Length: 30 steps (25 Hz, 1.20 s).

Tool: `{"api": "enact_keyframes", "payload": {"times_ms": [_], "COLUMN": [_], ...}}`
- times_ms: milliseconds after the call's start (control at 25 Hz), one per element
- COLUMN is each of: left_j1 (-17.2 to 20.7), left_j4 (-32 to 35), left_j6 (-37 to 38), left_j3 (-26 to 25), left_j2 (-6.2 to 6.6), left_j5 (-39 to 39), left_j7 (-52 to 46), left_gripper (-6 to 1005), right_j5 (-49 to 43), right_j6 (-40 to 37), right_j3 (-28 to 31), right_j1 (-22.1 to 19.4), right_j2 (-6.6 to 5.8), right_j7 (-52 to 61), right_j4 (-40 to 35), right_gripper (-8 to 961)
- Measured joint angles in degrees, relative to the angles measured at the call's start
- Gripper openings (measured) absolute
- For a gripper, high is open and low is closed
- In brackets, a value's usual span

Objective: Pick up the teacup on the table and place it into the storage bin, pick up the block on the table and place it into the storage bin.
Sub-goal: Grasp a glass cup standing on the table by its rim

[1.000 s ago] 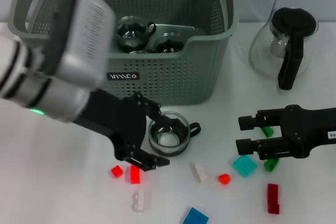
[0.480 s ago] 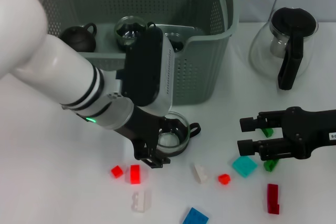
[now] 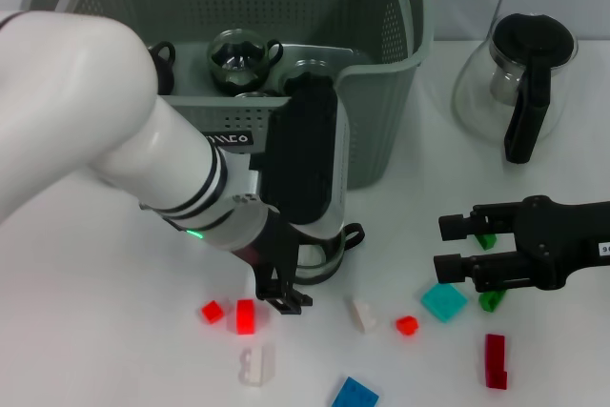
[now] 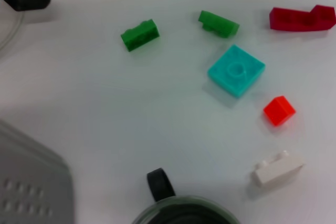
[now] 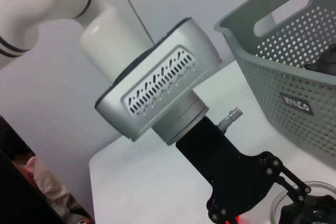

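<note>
Just at six o'clock of the storage bin point(image 3: 381, 131), the teacup point(image 3: 319, 259) sits on the table point(image 3: 95, 331), the left gripper point(image 3: 291, 278) open down at it. At three o'clock, the right gripper point(image 3: 456, 246) hovers spread above green blocks point(image 3: 488, 240).

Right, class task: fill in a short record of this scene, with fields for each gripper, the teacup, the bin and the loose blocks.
left gripper: down at the teacup, open
right gripper: open, over the green blocks
teacup: on the table in front of the bin
storage bin: already holds several cups
loose blocks: red, white, blue, teal, green, scattered
</note>
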Motion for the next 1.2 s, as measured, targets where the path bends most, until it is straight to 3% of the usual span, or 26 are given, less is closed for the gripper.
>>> {"api": "enact_keyframes", "payload": {"times_ms": [280,640,880,1080,1200], "left_j1": [-0.69,-1.67,-1.84,-1.85,-1.60], "left_j4": [-2.10,-3.62,-3.87,-3.93,-3.23], "left_j6": [-1.48,-2.10,-2.06,-2.00,-1.69], "left_j3": [3.01,3.31,3.18,3.16,3.02], "left_j2": [0.00,0.09,0.09,0.09,0.03], "left_j5": [0.43,0.68,0.67,0.44,0.12], "left_j7": [-2.54,-4.87,-5.04,-5.11,-5.13], "left_gripper": [749,741,557,321,92], "right_j5": [-0.05,-0.17,-0.17,-0.17,-0.16], "right_j6": [0.39,0.55,0.55,0.55,0.53], "right_j3": [0.00,0.00,0.00,0.00,0.13], "right_j1": [0.07,0.17,0.23,0.09,-0.04], "right_j2": [-0.03,-0.09,-0.09,-0.08,-0.09], "right_j7": [-0.16,-0.28,-0.29,-0.32,-0.57], "right_j4": [0.39,0.49,0.49,0.48,0.47], "right_gripper": [756,756,757,757,757]}}
